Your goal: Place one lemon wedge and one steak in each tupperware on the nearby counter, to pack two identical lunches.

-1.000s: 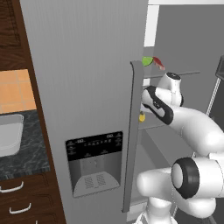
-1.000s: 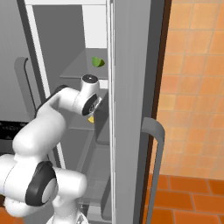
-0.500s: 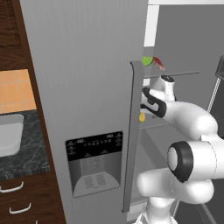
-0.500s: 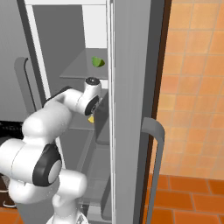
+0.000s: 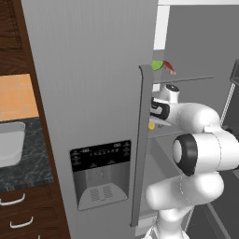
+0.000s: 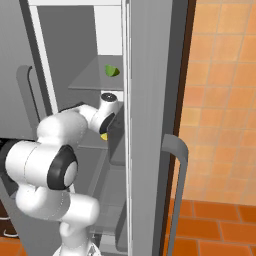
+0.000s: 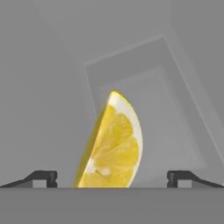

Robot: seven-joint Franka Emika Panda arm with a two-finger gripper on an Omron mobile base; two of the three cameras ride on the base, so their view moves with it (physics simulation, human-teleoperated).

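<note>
The left and centre of the left base view are taken up by the grey fridge door, with its dispenser panel low in the frame, and the open fridge interior is seen at the right. A strip of the counter is seen at the far left edge, with a pale tupperware on it, partly cut off by the frame. The white arm is reached into the fridge at mid-height, along a shelf.

On the upper shelf, in the upper right of the left base view, a green wedge is seen just beside a red steak. A yellow lemon wedge is seen large in the centre of the hand view, standing on edge on a lower shelf.

The gripper is spread fully, with one finger tip at each lower corner of the hand view and the wedge between them, not yet pinched.

The wedge is judged to be the piece being approached. It is narrow and upright, so it could be tipped or pushed deeper along the shelf if one finger lands first. A grip on the curved rind could also slip during withdrawal past the door edge.
</note>
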